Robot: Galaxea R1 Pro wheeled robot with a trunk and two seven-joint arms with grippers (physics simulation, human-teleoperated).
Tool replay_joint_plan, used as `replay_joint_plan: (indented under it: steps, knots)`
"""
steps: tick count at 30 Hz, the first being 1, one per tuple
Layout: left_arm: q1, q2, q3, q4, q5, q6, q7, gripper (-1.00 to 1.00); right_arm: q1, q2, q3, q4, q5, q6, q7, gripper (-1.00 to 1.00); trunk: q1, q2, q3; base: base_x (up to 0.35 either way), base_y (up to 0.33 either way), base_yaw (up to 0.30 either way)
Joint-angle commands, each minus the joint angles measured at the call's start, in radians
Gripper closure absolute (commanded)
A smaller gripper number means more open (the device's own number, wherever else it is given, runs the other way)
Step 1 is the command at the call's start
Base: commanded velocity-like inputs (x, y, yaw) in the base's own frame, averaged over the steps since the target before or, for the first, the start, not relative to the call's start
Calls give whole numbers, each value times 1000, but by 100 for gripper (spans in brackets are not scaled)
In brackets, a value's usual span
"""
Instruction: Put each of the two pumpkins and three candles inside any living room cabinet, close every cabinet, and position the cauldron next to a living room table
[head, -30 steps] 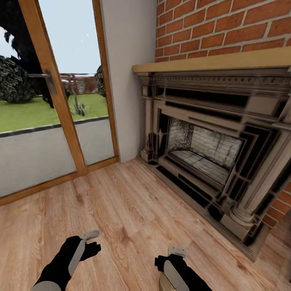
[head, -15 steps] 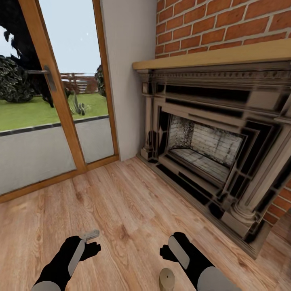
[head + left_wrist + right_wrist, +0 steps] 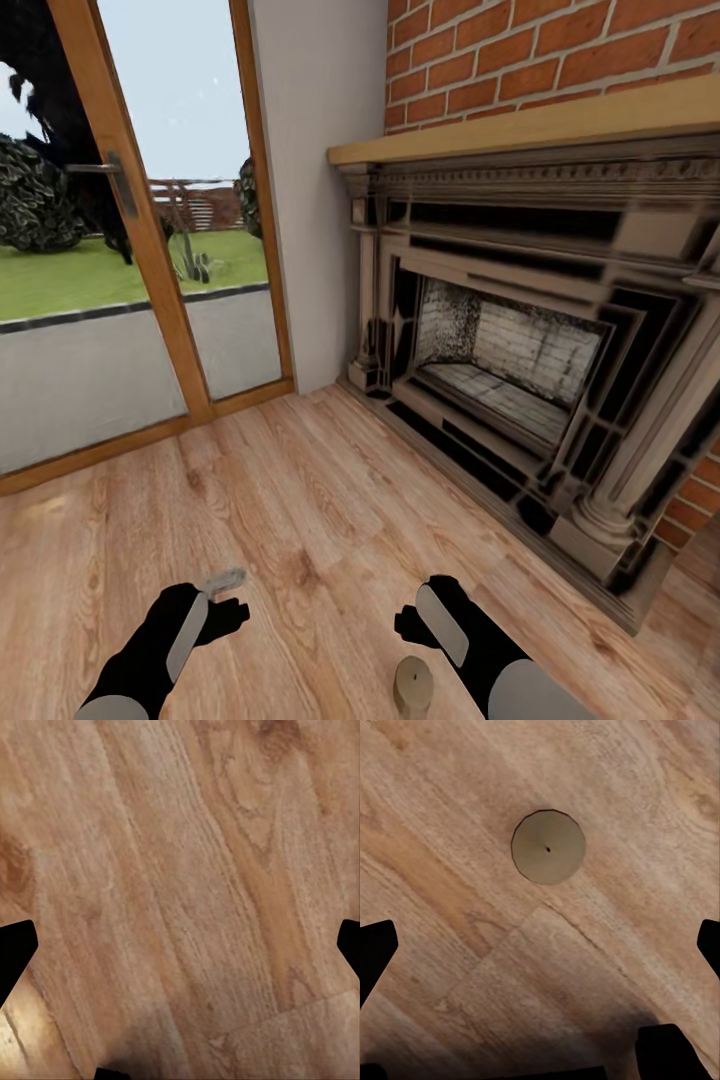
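Since one second ago, the right arm has swung outward, and the candle [image 3: 412, 686] that was hidden under it now stands free on the wooden floor [image 3: 300, 520], just beside the right gripper [image 3: 408, 626], on the side nearer to the robot. Between the last half second and now almost nothing changes; only the camera drifts a little.

From the head camera the candle is a short beige cylinder, upright, partly cut off by the picture's lower edge. The right wrist camera looks straight down on its round top [image 3: 547, 846] with a small dark dot in the centre. It lies ahead of the fingertips [image 3: 375, 949], not between them and not touching them. These dark tips stand at opposite edges of that picture, so the right gripper is spread wide and holds nothing.

The left gripper [image 3: 228, 592] hangs over bare floor. In the left wrist view its fingertips [image 3: 13, 952] also sit far apart, with only planks [image 3: 180, 892] between them.

Beyond the hands, a dark fireplace [image 3: 520, 380] in a brick wall [image 3: 520, 60] stands to the right, and a glass door [image 3: 130, 250] with a wooden frame to the left. Nothing blocks the candle.
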Motion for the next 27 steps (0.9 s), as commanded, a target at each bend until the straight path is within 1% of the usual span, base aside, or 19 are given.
replay_joint_plan:
  steps: [1,4,5,6,8,10,14,19,27]
  knots:
    - [0,0,1,-1,1,1,-1,-100,0,0,1,0,1,-10,0,-100,4,-7,-3,0,0,0]
    - [-1,1,2,-2,2,3,-19,-100,0,0,5,1,2,-38,1,-100,15,-28,-13,0,0,0]
    - [-2,1,3,-2,2,4,-34,-100,1,0,7,2,2,-45,2,-100,19,-35,-16,0,0,0]
    - [-2,4,3,-3,1,9,-63,-100,1,0,8,2,2,-51,2,-100,23,-42,-19,0,0,0]
    - [-4,16,4,-4,1,22,-109,-100,1,2,9,2,3,-55,2,-100,31,-56,-25,0,0,0]
    - [-5,22,4,-4,1,27,-126,-100,2,2,10,3,3,-56,2,-100,38,-70,-31,0,0,0]
    - [-6,25,4,-4,1,29,-136,-100,2,-1,10,3,3,-57,2,-100,54,-98,-44,0,0,0]
    - [-6,21,2,-4,-1,33,-138,-100,1,-3,8,3,3,-58,2,-100,73,-133,-60,0,0,0]
    - [-6,18,-1,-4,-1,35,-139,-100,0,-1,3,5,-1,-62,1,-100,104,-189,-85,0,0,0]
